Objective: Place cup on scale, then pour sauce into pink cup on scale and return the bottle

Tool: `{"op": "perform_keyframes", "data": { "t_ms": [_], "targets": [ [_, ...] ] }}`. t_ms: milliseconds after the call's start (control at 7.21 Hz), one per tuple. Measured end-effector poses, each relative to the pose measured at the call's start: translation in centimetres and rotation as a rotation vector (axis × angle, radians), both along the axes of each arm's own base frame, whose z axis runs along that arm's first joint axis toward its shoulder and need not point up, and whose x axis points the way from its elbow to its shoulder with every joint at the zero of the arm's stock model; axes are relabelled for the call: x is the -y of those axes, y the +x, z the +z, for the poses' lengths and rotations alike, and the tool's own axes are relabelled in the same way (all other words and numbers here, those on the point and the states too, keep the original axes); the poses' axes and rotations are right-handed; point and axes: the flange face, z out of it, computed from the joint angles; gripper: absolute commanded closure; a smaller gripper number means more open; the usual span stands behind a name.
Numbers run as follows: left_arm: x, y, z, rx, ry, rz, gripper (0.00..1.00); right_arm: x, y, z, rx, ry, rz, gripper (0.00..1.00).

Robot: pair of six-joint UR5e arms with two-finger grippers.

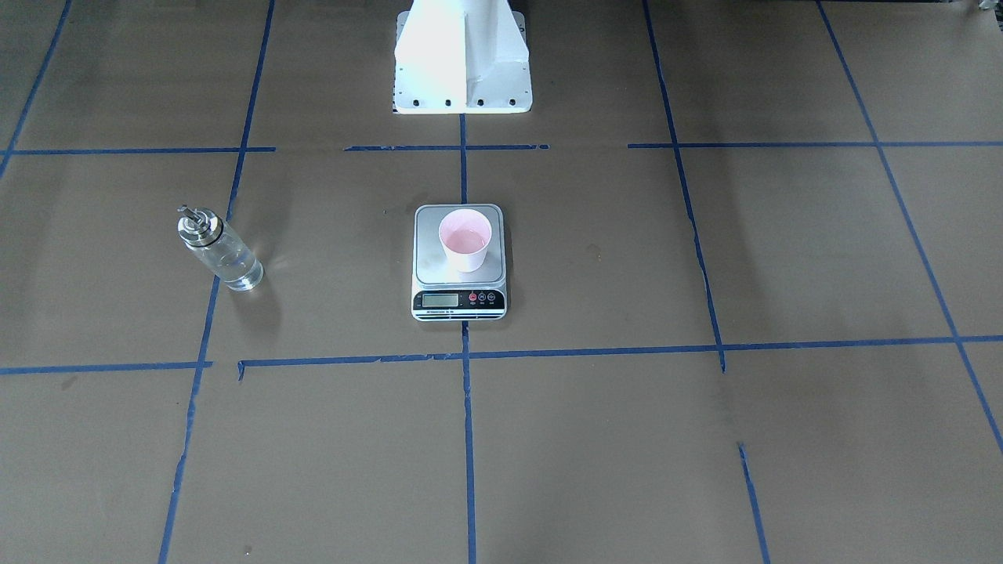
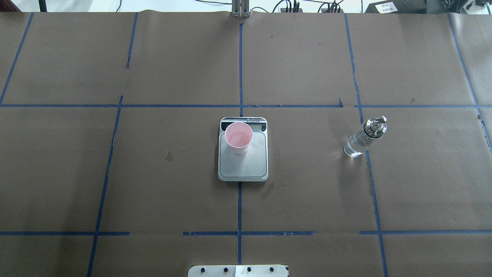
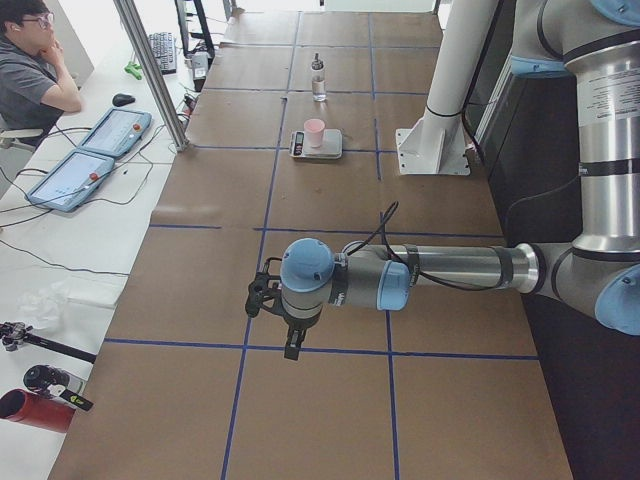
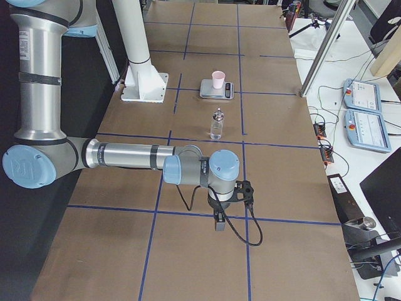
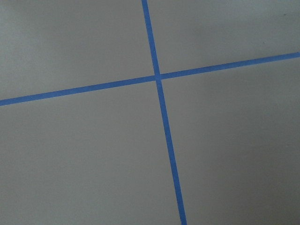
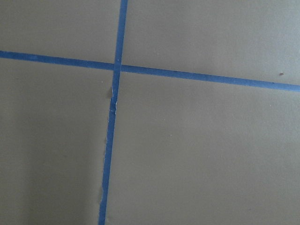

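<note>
The cup (image 1: 465, 240) is sitting upright on the scale (image 1: 429, 262), where its fill can be weighed. The bottle (image 1: 222, 251) is standing well apart on my right side, so I judge the pour done. My left gripper (image 3: 291, 346) and right gripper (image 4: 219, 224) are hovering at opposite table (image 2: 307, 192) ends; I cannot tell their jaws' opening.

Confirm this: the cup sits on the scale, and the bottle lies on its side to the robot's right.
One thing is wrong. The bottle does not lie on its side: it stands upright, as the exterior right view shows. The rest holds: the cup sits on the scale, and the bottle is to the robot's right.
</note>
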Motion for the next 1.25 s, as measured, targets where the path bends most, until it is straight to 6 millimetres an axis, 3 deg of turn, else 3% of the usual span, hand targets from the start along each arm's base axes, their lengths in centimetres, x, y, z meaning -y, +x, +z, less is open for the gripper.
{"op": "perform_keyframes", "data": {
  "t_ms": [1248],
  "targets": [
    [-0.02, 0.01, 0.01, 0.0, 0.001, 0.0, 0.0, -0.1, -0.71, 0.04, 0.002, 0.0, -0.015, 0.0]
  ]
}}
